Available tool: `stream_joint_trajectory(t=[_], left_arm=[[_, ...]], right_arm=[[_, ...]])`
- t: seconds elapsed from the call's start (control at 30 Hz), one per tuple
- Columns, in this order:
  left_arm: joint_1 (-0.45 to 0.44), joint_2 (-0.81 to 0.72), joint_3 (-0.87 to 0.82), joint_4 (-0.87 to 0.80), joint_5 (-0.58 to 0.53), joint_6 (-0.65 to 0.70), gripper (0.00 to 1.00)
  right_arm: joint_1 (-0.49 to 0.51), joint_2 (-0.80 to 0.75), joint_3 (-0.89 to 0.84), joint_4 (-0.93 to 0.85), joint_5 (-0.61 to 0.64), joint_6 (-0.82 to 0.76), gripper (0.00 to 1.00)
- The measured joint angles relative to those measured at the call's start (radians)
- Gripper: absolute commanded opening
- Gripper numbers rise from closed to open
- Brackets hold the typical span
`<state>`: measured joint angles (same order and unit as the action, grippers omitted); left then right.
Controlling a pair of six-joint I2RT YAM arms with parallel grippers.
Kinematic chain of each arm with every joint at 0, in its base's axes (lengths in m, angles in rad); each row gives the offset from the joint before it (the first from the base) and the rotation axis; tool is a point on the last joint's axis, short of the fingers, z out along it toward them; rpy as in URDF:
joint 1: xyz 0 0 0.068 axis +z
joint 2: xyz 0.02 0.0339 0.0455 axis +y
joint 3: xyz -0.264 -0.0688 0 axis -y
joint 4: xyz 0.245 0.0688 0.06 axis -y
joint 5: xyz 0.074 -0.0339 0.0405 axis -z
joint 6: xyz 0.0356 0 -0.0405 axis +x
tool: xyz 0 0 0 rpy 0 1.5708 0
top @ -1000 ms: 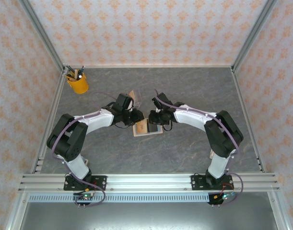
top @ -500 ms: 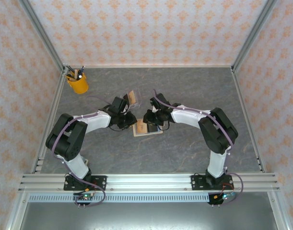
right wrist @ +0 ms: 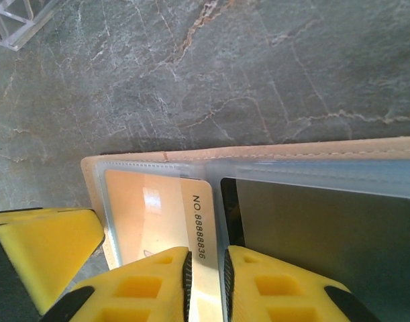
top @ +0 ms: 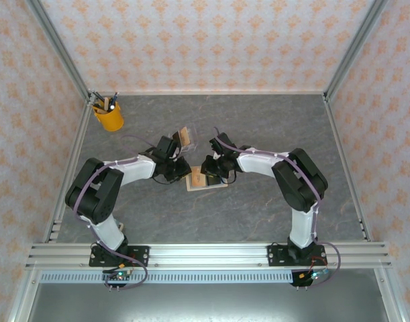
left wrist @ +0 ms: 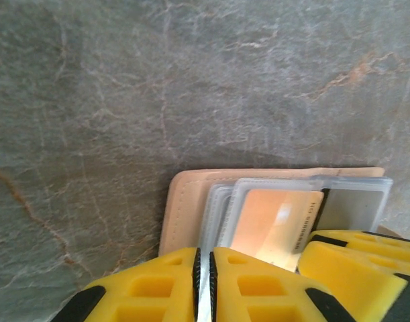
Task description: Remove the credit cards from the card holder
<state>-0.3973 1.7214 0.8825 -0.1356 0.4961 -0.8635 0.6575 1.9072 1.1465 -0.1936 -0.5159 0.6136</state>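
Over the open card holder, flat on the desk, both tools work; left tool is nearly closed on a thin clear sleeve edge of the holder; right tool is part open over the tan card's edge beside a sleeved dark card; credit cards are judged light, stiff and slippery; grip an exposed short edge.

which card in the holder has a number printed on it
The tan card in the card holder: its pale strip carries a printed number, while the dark card beside it looks blank.
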Motion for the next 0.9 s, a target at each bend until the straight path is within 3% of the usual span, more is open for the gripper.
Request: stream_joint_trajectory(t=[0.67,0.9], left_arm=[[0.000,0.021,0.014,-0.037,-0.003,0.019,0.14],[0.000,0.021,0.018,-0.043,-0.004,0.024,0.14]], right_arm=[[-0.007,0.014,0.000,0.013,-0.038,-0.016,0.19],[-0.007,0.014,0.000,0.011,-0.033,-0.039,0.08]])
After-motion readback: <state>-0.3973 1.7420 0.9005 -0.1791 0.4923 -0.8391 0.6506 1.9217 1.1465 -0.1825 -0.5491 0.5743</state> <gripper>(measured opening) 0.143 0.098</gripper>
